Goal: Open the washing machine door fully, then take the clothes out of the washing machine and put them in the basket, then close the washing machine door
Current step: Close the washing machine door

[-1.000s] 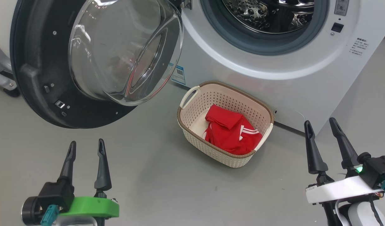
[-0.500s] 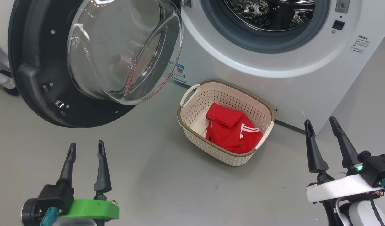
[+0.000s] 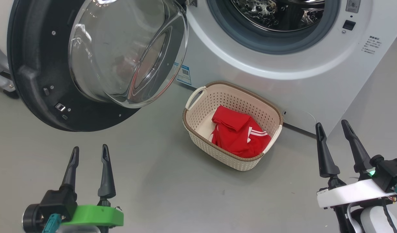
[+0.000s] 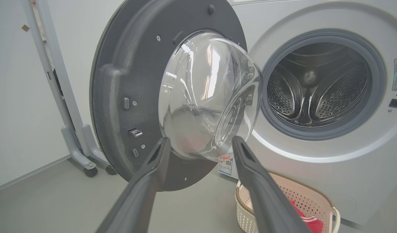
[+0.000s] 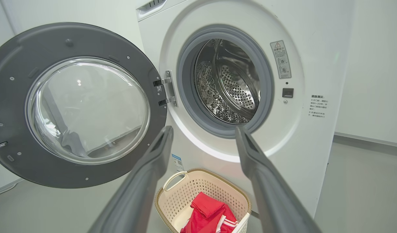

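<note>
Only a slight camera shift is noted; clothes (image 3: 238,136) are piled in basket (image 3: 240,102), washing machine door (image 3: 33,81) is swung open, left gripper (image 3: 90,148) and right gripper (image 3: 331,123) jaws are spread, empty.

Dark-fingered left tool (image 3: 90,147) on green bracket (image 3: 94,216); right tool (image 3: 331,123) on white bracket (image 3: 350,193).

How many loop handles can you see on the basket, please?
2. One handle sits on the basket at the end nearest the washing machine door; the other handle is at the opposite end, beside the clothes.
</note>
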Available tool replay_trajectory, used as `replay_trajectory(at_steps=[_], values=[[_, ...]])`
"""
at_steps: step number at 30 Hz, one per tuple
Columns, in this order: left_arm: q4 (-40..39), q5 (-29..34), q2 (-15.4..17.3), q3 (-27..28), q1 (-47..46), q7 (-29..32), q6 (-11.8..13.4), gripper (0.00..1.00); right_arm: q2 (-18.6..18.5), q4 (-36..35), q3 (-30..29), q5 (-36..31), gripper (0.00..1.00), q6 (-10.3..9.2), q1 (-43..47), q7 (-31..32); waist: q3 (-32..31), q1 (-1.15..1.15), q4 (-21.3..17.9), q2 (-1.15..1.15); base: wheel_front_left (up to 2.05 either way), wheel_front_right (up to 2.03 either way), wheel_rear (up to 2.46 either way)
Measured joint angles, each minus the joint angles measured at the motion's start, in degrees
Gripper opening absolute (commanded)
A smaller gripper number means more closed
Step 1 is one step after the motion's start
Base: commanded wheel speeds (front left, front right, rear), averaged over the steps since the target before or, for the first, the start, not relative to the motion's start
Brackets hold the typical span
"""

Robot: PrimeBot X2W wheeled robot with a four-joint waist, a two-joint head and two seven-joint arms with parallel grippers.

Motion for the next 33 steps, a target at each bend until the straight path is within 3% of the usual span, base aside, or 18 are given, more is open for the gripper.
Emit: replay_trajectory(at_steps=[12, 13, 14, 15, 33], values=[[-0.1, 0.0, 0.0, -0.2, 0.0, 0.0, 0.0, 1.0, 0.0, 0.1, -0.1, 0.0, 1.0, -0.07, 0.0, 0.0, -0.1, 0.0, -0.1, 0.0, 0.0, 0.0, 0.0], [-0.1, 0.0, 0.0, -0.3, 0.0, 0.0, 0.0, 0.68, 0.0, 0.1, -0.1, 0.0, 1.0, -0.07, 0.0, 0.0, -0.1, 0.0, -0.1, 0.0, 0.0, 0.0, 0.0], [-0.1, 0.0, 0.0, -0.3, 0.0, 0.0, 0.0, 0.28, 0.0, 0.1, -0.1, 0.0, 1.0, -0.07, 0.0, 0.0, -0.1, 0.0, -0.1, 0.0, 0.0, 0.0, 0.0], [-0.1, 0.1, 0.0, -0.3, 0.0, 0.0, 0.0, 0.0, 0.0, 0.1, -0.1, 0.0, 1.0, -0.08, 0.0, 0.0, -0.1, 0.0, -0.1, 0.0, 0.0, 0.0, 0.0], [-3.8, 0.6, 1.0, 2.8, -0.1, 0.0, 0.1, 0.0, -0.2, -1.3, -0.2, 0.0, 1.0, -0.36, 0.0, 0.0, 1.6, 0.0, 0.0, 0.0, 0.0, 0.0, 0.0]])
